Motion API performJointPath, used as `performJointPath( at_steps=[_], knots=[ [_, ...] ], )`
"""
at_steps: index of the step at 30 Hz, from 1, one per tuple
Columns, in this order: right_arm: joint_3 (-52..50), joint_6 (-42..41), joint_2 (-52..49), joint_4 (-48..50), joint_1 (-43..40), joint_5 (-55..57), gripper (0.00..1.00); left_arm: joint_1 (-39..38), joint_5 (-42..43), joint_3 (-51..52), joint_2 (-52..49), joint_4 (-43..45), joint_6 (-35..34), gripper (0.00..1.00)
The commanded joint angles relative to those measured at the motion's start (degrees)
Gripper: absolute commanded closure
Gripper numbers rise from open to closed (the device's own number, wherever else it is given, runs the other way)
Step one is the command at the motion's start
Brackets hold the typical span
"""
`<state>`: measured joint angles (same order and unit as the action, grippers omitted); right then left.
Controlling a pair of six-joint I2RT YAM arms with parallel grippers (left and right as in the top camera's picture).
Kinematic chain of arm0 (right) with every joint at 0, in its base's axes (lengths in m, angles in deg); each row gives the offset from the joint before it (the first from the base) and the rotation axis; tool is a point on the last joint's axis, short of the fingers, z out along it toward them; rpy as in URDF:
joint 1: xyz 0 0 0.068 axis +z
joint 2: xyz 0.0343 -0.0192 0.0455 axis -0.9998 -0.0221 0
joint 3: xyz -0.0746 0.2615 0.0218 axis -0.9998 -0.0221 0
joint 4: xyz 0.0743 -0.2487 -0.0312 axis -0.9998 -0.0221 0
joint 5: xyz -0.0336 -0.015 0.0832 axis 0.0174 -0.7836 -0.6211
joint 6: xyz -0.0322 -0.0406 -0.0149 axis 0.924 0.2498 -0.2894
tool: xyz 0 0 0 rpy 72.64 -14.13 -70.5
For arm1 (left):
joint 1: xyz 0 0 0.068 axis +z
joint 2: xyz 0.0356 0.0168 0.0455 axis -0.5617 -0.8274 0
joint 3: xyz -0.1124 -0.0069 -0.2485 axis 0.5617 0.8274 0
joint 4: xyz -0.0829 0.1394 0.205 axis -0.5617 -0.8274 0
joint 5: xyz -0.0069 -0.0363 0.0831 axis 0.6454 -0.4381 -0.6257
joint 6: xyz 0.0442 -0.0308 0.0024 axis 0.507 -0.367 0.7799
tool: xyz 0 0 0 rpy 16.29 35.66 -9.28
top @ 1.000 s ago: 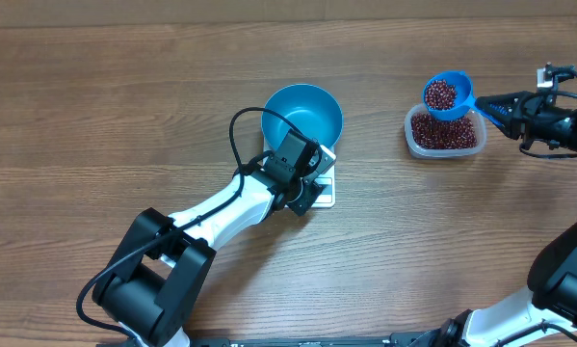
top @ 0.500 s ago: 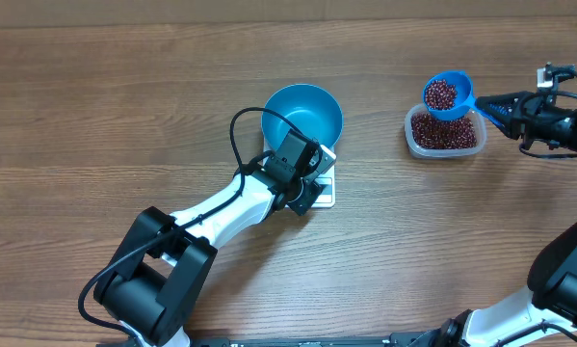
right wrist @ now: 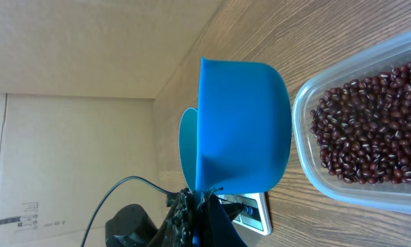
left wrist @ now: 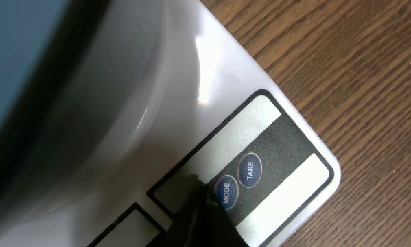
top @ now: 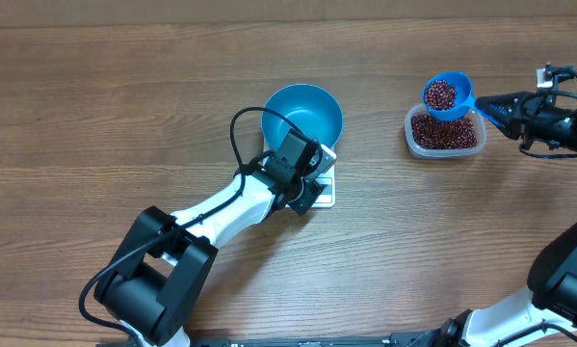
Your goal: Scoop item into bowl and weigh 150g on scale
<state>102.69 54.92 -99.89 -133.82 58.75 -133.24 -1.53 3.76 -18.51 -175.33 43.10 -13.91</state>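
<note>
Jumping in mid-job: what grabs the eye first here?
The blue bowl sits empty on the scale at centre, with the left gripper shut at its MODE button. Far right, the right gripper holds a scoop partly filled with beans above the tub.

The table (top: pixel 124 116) is matt, grained brown wood. The scale (left wrist: pixel 212 75) is glossy white plastic; the bowl (top: pixel 302 111) and scoop (right wrist: pixel 239 123) are smooth blue plastic. The tub (right wrist: pixel 303 130) is clear plastic, and the beans (right wrist: pixel 370 123) have a slight sheen.
</note>
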Motion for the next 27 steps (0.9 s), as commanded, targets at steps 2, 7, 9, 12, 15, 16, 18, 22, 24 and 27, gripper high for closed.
performJointPath(
  at_steps=[2, 7, 9, 12, 15, 16, 18, 22, 24, 27],
  knots=[
    [-0.4, 0.7, -0.3, 0.1, -0.3, -1.1, 0.96, -0.3, -0.5, 0.0, -1.3, 0.2, -0.6, 0.96],
    [-0.4, 0.7, -0.3, 0.1, -0.3, -1.1, 0.96, -0.3, -0.5, 0.0, -1.4, 0.2, -0.6, 0.96],
    [-0.4, 0.7, -0.3, 0.1, -0.3, -1.1, 0.96, -0.3, -0.5, 0.0, -1.4, 0.2, -0.6, 0.96],
    [-0.4, 0.7, -0.3, 0.1, -0.3, -1.1, 0.96, -0.3, -0.6, 0.0, -1.4, 0.2, -0.6, 0.96],
    [-0.4, 0.7, -0.3, 0.1, -0.3, -1.1, 0.96, -0.3, -0.6, 0.0, -1.5, 0.0, -0.6, 0.96],
    [-0.4, 0.7, -0.3, 0.1, -0.3, -1.1, 0.96, -0.3, -0.6, 0.0, -1.5, 0.0, -0.6, 0.96],
    [-0.4, 0.7, -0.3, -0.1, -0.3, -1.1, 0.96, -0.3, -0.8, 0.0, -1.5, -0.2, -0.6, 0.96],
    [-0.4, 0.9, -0.3, -0.5, -0.3, -0.8, 0.96, -0.3, -1.0, 0.0, -1.7, -0.2, -0.9, 0.96],
    [-0.4, 0.9, -0.3, -0.6, -0.3, -0.7, 0.96, -0.3, -1.0, 0.0, -1.7, -0.2, -1.0, 0.96],
    [-0.4, 0.9, -0.3, -0.7, -0.3, -0.7, 0.96, -0.3, -1.0, 0.0, -1.7, -0.2, -1.0, 0.96]
  ],
)
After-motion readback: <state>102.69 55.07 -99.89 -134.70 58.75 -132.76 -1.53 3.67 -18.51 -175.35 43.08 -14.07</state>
